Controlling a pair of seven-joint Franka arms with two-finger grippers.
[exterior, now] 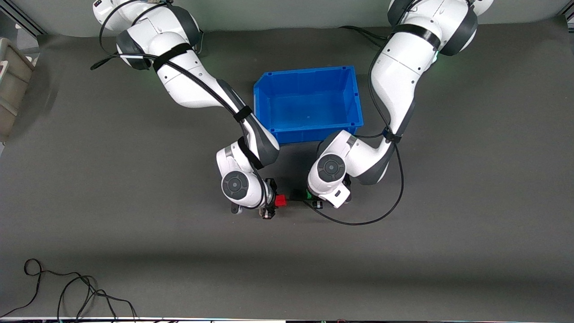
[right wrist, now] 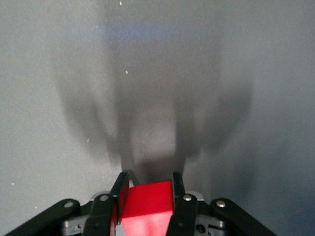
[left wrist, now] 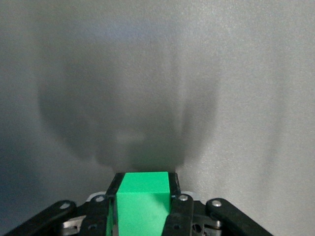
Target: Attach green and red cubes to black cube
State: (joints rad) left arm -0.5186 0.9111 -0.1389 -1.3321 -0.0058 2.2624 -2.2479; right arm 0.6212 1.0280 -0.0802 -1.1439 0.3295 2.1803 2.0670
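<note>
My right gripper is shut on the red cube, just above the grey mat, nearer to the front camera than the blue bin. In the right wrist view the red cube sits between the fingers of the right gripper. My left gripper is shut on the green cube. In the left wrist view the green cube fills the gap of the left gripper. A small dark shape, the black cube, lies between the red and green cubes. It is out of both wrist views.
The blue bin stands empty, farther from the front camera than the cubes. A beige container sits at the table edge at the right arm's end. Loose black cables lie near the table's front edge.
</note>
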